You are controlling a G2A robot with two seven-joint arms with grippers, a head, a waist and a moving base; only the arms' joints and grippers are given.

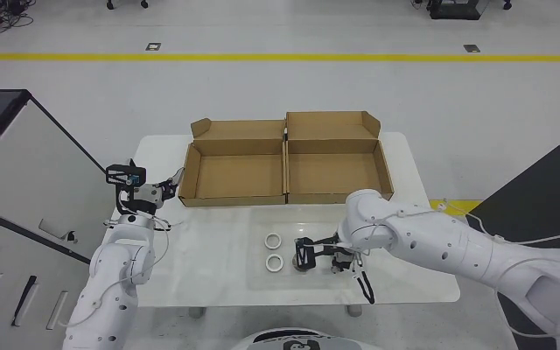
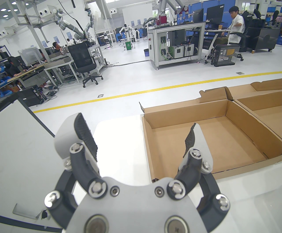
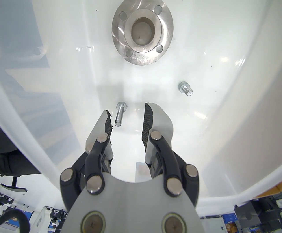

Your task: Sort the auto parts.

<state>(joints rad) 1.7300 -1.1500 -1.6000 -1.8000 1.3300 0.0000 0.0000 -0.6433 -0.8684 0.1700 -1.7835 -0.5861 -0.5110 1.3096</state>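
r end effector (image 3: 128, 110) is held spread, low over the surface (image 1: 219, 254), w/ a long bolt (image 3: 119, 114) lying btwn its fingers, likely lined up for a pinch. l end effector (image 2: 136, 121) is parked spread beside the cardboard boxes (image 1: 234, 175), prob. out of the way.

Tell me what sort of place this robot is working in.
Most likely a robotics lab or industrial test hall: a yellow line crosses the pale floor, other robot arms are mounted in the background, and monitors and an office chair stand nearby.

Shiny metal flange (image 3: 165, 28) and bolt (image 3: 119, 114), glossy table (image 3: 220, 99), matt cardboard box (image 2: 220, 141).
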